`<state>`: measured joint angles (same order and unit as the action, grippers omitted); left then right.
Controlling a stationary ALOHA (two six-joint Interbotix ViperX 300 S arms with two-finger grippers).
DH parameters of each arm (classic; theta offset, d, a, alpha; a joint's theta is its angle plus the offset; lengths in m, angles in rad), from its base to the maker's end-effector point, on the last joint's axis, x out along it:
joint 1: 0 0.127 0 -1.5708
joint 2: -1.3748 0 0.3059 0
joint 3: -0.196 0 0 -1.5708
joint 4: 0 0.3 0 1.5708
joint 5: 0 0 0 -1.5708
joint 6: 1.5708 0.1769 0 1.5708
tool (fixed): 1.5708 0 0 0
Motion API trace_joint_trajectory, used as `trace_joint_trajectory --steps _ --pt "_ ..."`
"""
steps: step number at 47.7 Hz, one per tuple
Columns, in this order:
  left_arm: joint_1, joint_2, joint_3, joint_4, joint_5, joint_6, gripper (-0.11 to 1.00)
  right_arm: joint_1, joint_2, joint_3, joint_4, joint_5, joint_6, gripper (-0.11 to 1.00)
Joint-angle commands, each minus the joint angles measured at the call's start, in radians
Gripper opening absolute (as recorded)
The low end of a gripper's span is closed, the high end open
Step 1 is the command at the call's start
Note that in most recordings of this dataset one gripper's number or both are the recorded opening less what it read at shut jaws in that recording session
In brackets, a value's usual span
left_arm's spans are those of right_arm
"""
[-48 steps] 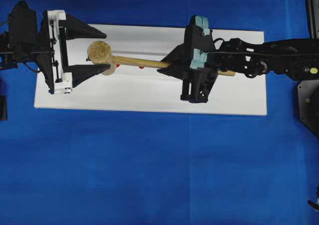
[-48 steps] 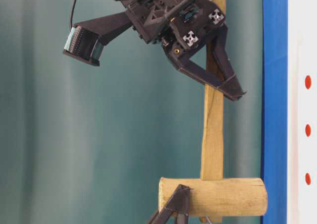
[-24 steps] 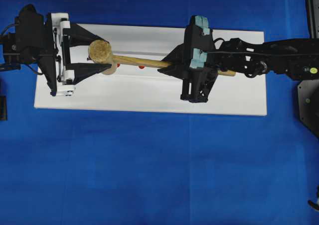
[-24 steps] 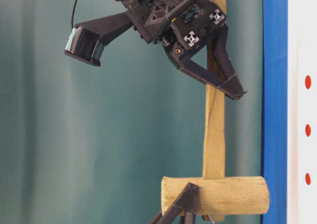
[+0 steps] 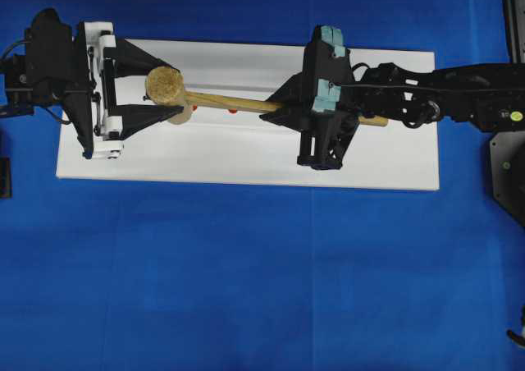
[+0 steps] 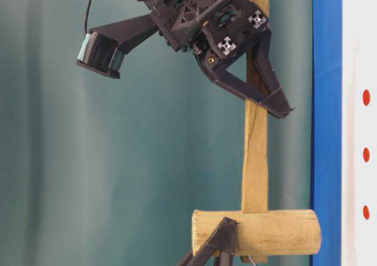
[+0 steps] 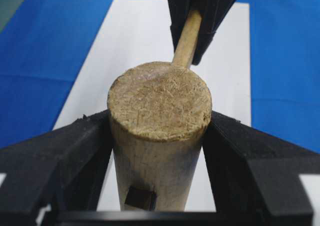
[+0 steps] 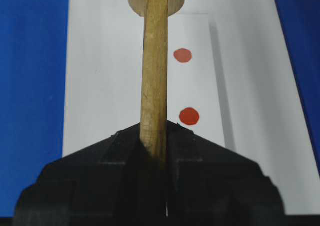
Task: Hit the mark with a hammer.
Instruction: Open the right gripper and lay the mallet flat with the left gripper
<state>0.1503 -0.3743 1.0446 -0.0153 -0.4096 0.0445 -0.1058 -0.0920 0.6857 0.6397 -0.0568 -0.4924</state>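
The light wooden hammer [image 5: 238, 103] hangs level over the white board [image 5: 246, 162], held by both grippers. My left gripper [image 5: 176, 85] is shut on its thick head [image 7: 160, 98], with a black finger [image 7: 85, 146] pressed against each side. My right gripper [image 5: 275, 108] is shut on the flat handle [image 8: 154, 61] about midway along. Red round marks [image 8: 189, 116] [image 8: 182, 55] lie on the board just right of the handle in the right wrist view. In the table-level view the head [image 6: 256, 232] points toward the board's red marks [image 6: 366, 212].
The white board lies on a blue cloth [image 5: 246, 281] that covers the table. A raised strip [image 5: 246, 69] runs along the board behind the hammer. The right arm's black base [image 5: 509, 166] stands at the right edge.
My left gripper went from wide open around the hammer head to shut on it, shifting slightly right. The right gripper and the hammer have barely moved.
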Motion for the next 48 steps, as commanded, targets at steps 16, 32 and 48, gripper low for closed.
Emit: trace_joint_trajectory --steps 16,32,48 --pt "-0.008 -0.037 -0.006 -0.003 0.017 -0.008 0.5 0.003 -0.029 -0.018 0.005 -0.021 0.003 0.89" --pt "-0.008 -0.055 -0.02 -0.006 0.11 -0.175 0.5 0.012 -0.037 -0.014 0.003 -0.038 -0.002 0.92" --pt "-0.005 -0.069 -0.031 -0.009 0.242 -0.788 0.5 0.025 -0.037 -0.023 0.0 -0.041 -0.005 0.92"
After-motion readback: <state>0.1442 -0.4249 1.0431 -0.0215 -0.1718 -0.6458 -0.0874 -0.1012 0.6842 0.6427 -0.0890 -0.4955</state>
